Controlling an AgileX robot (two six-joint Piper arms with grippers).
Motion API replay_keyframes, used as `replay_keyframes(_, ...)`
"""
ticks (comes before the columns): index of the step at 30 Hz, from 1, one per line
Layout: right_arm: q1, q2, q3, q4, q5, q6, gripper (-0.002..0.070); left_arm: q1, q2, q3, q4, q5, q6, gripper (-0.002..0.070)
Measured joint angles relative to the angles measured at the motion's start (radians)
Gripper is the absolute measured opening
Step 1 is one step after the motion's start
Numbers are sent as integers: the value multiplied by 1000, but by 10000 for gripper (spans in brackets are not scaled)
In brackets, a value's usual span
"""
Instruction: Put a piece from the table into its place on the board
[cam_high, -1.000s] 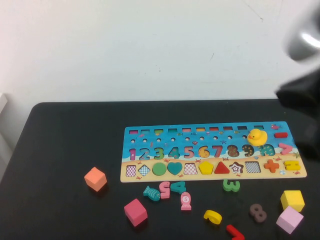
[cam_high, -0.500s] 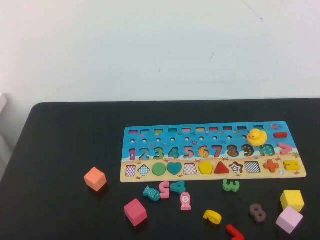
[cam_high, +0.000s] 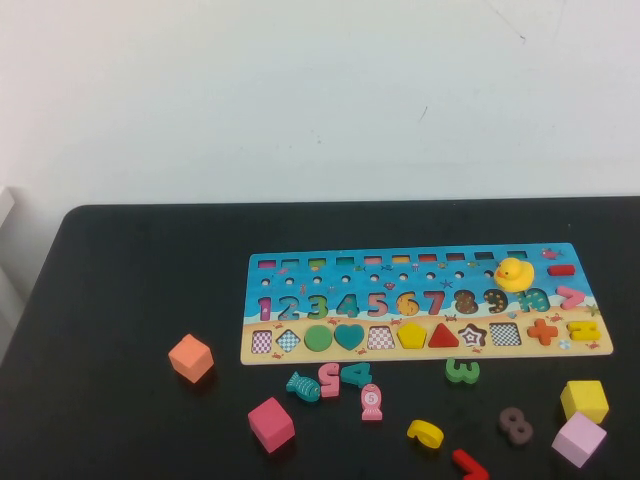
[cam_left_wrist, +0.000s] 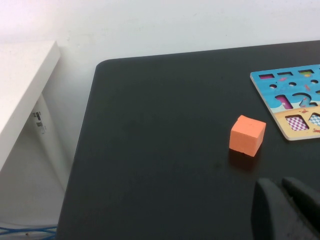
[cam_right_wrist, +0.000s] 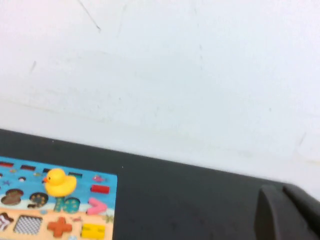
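The blue board (cam_high: 420, 300) lies on the black table (cam_high: 120, 290), right of centre. The yellow pentagon piece (cam_high: 412, 335) sits flat in its slot on the board's sandy strip, between a checkered square slot and a red triangle. Neither gripper shows in the high view. In the left wrist view my left gripper (cam_left_wrist: 281, 184) is shut and empty above bare table, near an orange cube (cam_left_wrist: 247, 135) and the board's left end (cam_left_wrist: 295, 95). In the right wrist view my right gripper (cam_right_wrist: 281, 190) is shut and empty, beyond the board's right end (cam_right_wrist: 75, 210).
A yellow duck (cam_high: 513, 273) stands on the board. In front of it lie loose numerals, an orange cube (cam_high: 190, 358), a pink cube (cam_high: 270, 423), a yellow cube (cam_high: 585, 400) and a lilac cube (cam_high: 579, 439). A white shelf (cam_left_wrist: 20, 85) stands off the table's left edge.
One second ago my right arm was a dark blur at the upper right of the high view; it has since left that view. Nothing on the table has moved.
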Motion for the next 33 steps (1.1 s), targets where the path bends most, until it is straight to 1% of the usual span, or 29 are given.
replay_keyframes(6, -6, -24, 50, 13, 55, 16, 19, 0, 0, 0, 0, 0, 0, -3)
replay_keyframes(8, -6, -36, 70, 80, 83, -31, 19, 0, 0, 0, 0, 0, 0, -3)
replay_keyframes(11, -22, -77, 101, 199, 174, -111, 19, 0, 0, 0, 0, 0, 0, -3)
replay_keyframes(14, -56, -103, 141, 256, 215, -138, 19, 0, 0, 0, 0, 0, 0, -3)
replay_keyframes(16, -72, -107, 171, 281, 202, -143, 19, 0, 0, 0, 0, 0, 0, -3)
replay_keyframes(20, -76, -107, 190, 311, 116, -147, 19, 0, 0, 0, 0, 0, 0, -3)
replay_keyframes(24, -43, -107, 190, 315, 82, -150, 19, 0, 0, 0, 0, 0, 0, -3)
replay_keyframes(27, -17, -107, 190, 316, 93, -152, 19, 0, 0, 0, 0, 0, 0, -3)
replay_keyframes(30, -13, -107, 190, 320, 145, -152, 19, 0, 0, 0, 0, 0, 0, -3)
replay_keyframes(33, -13, -107, 190, 320, 152, -152, 19, 0, 0, 0, 0, 0, 0, -1)
